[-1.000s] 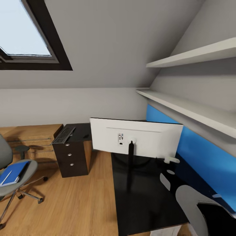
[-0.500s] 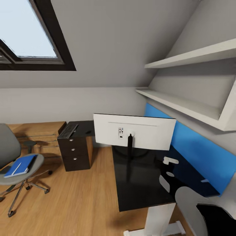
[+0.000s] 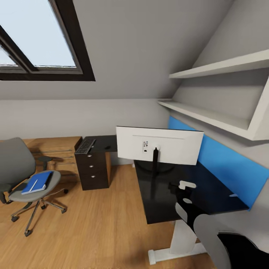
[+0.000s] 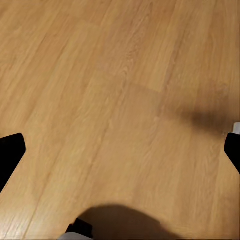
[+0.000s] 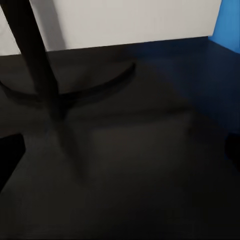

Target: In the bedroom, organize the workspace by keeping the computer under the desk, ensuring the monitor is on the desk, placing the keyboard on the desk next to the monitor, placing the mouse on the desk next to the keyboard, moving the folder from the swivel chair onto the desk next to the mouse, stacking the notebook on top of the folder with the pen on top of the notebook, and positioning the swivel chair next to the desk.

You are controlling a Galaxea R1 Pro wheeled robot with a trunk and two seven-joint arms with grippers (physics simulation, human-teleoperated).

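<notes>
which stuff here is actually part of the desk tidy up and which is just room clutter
Job:
monitor
desk
keyboard
swivel chair
folder
pen

Just there:
wall shelves
skylight
wood cabinet

The monitor [image 3: 160,145] is standing on the desk [image 3: 209,194], its back facing the camera. At ten o'clock from it, the keyboard [image 3: 85,146] is lying on the desk's far wing above the drawers [image 3: 92,170]. At nine o'clock, well apart, the chair [image 3: 26,175] is carrying the folder [image 3: 37,182] with the pen [image 3: 33,185] on top.
</notes>
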